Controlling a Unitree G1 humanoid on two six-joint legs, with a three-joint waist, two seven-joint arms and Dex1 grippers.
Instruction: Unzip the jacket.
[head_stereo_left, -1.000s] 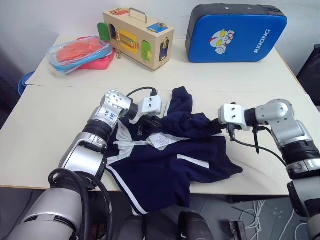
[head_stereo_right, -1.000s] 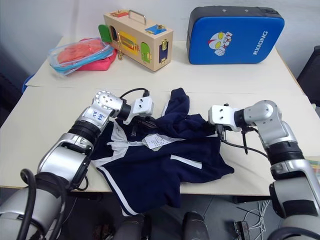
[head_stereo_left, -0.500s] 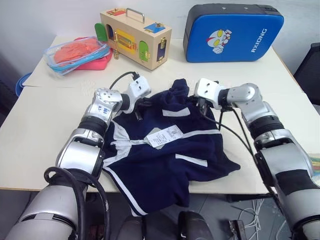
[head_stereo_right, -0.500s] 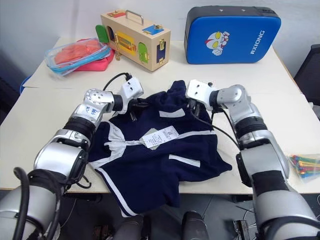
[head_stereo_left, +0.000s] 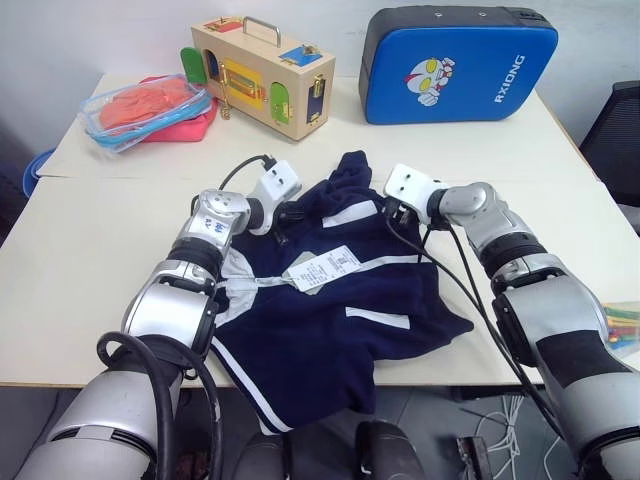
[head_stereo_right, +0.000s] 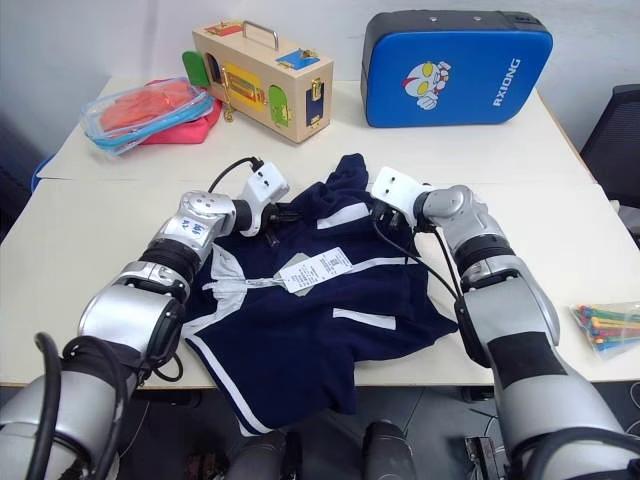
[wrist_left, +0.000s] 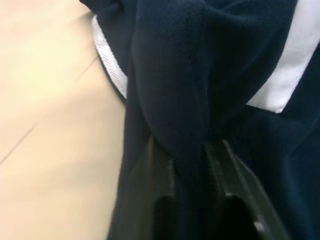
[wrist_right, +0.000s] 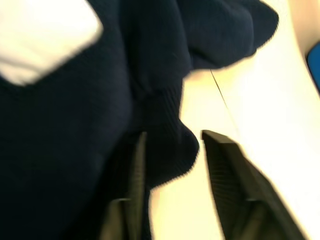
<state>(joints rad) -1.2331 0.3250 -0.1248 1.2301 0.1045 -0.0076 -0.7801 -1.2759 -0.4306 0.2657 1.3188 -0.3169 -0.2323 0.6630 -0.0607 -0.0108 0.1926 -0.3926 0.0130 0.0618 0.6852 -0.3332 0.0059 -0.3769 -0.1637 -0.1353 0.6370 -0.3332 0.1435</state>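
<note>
The jacket (head_stereo_left: 330, 300) lies spread across the near middle of the desk (head_stereo_left: 100, 270), a sleeve hanging over the front edge, a white paper tag (head_stereo_left: 322, 268) resting on its chest beside the white zipper line. The left gripper (wrist_left: 187, 165) sits at the jacket's 11 o'clock corner; in the left wrist view a thick fold of navy fabric lies between its two fingers (wrist_left: 162, 195), which stand slightly apart around it, so the cloth is between them but a firm pinch cannot be told. The right gripper (wrist_right: 170, 150) is at the jacket's 1 o'clock corner, its fingers (wrist_right: 225, 165) clearly parted, with a ribbed navy cuff edge lying in the gap and against the one finger, the other finger standing free over bare desk. Compared with a second ago, both arms have carried the upper part of the jacket away from the robot: the bunched cloth that lay at the right has been drawn out flatter, the white stripe panel now shows near the collar, and the right gripper has swung in from 3 o'clock to the collar area. Both grippers were pinched tight then and have since loosened.
</note>
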